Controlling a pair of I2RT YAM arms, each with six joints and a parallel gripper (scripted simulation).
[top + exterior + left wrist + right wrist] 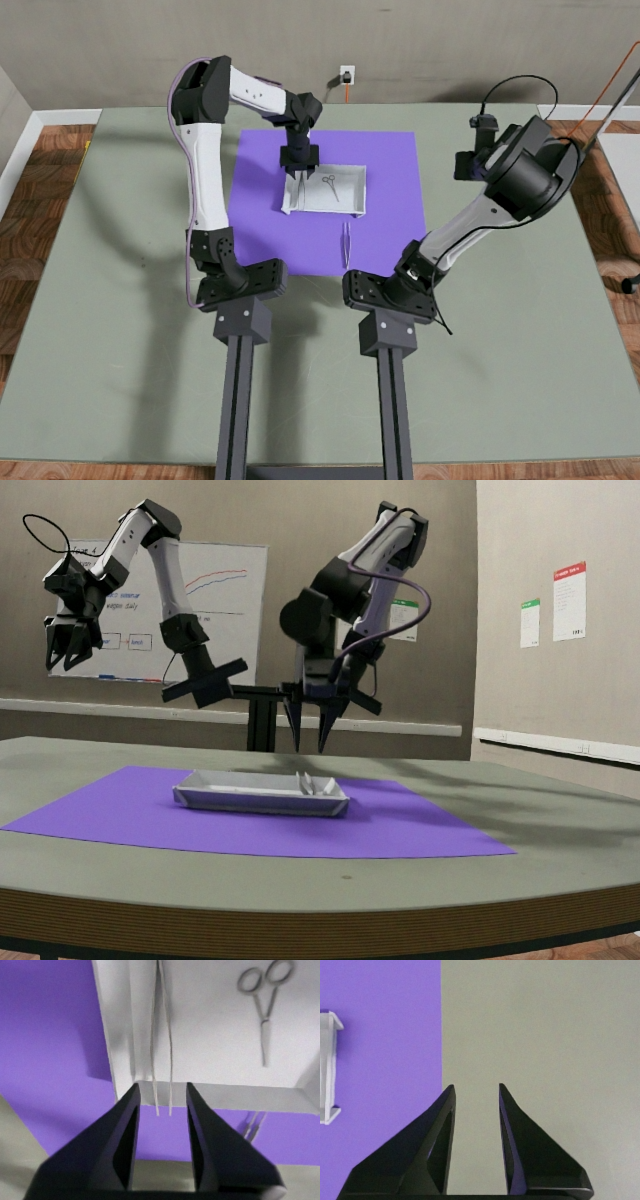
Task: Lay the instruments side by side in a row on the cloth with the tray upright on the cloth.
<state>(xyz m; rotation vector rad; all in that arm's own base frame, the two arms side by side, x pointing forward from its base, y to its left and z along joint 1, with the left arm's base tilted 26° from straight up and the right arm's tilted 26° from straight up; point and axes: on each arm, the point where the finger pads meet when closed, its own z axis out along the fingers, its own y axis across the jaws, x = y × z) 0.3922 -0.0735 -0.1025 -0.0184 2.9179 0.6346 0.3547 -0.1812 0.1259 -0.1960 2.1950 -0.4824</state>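
The white tray stands upright on the purple cloth, which looks flat. Tweezers lie along the tray's left side, their ends crossing its near wall in the left wrist view. Scissors lie in the tray. A second pair of tweezers lies on the cloth in front of the tray. My left gripper is partly open and empty above the tray tweezers. My right gripper is partly open and empty, high beside the cloth.
The grey-green table surrounds the cloth. The wall with a plugged socket stands behind it. Both arm bases stand at the cloth's near edge.
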